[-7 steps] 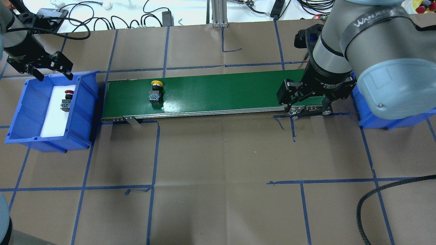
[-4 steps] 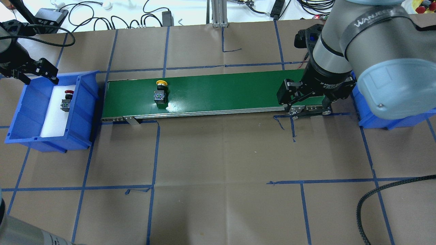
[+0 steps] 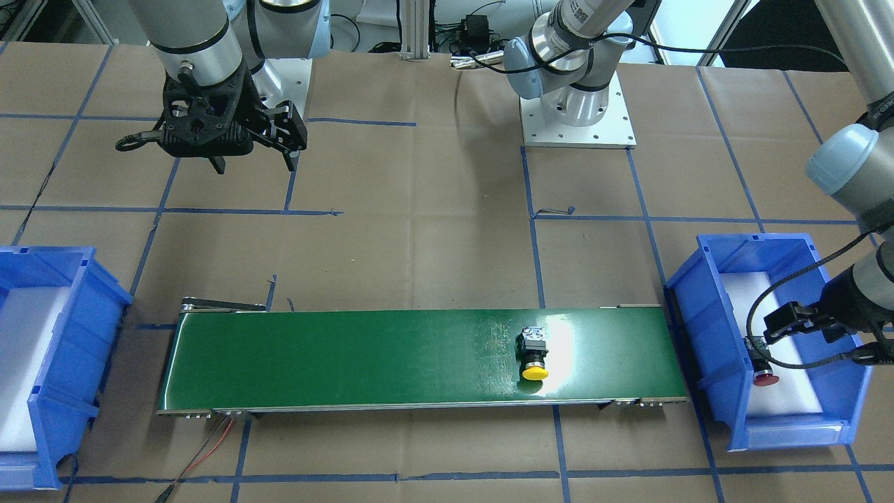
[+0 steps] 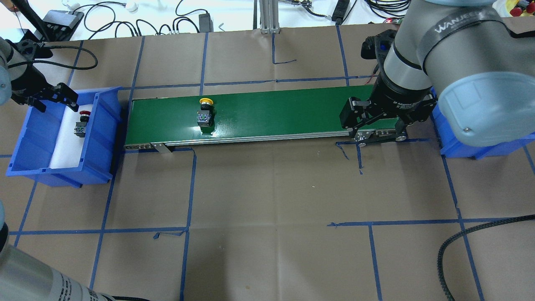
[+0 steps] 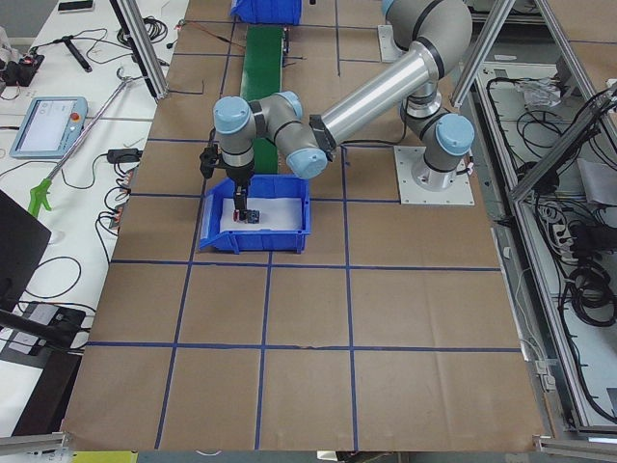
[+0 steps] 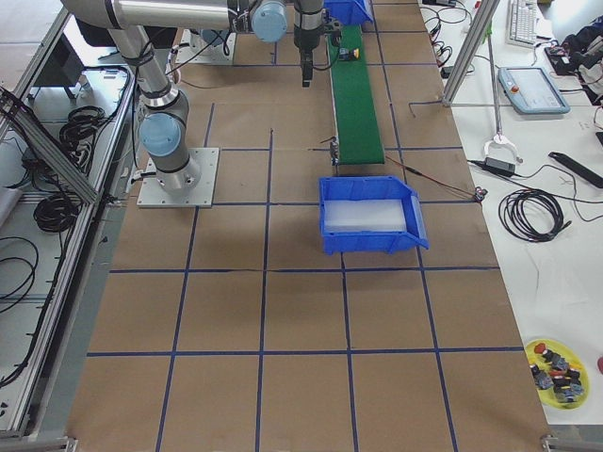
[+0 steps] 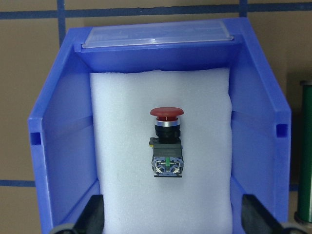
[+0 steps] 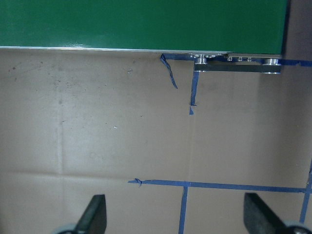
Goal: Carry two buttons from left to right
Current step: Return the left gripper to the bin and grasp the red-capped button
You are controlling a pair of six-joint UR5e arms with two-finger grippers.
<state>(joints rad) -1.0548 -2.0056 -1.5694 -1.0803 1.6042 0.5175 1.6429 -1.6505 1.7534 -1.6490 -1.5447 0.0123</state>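
Fingers (image 7: 95, 217) of my left gripper (image 4: 58, 104) wide apart above the left blue plastic bin (image 7: 58, 146), red mushroom-cap push button (image 7: 166, 146) lying on white foam (image 7: 122, 107) centred between them, long axis across my closing line; yellow-cap button (image 4: 205, 112) sits right, on green belt (image 4: 292, 108).

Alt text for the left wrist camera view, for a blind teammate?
A red button lies on white foam inside a blue bin, cap toward the frame's top. The left gripper is open, its fingertips at the bottom corners, clear of the button; the green conveyor edges in at right.
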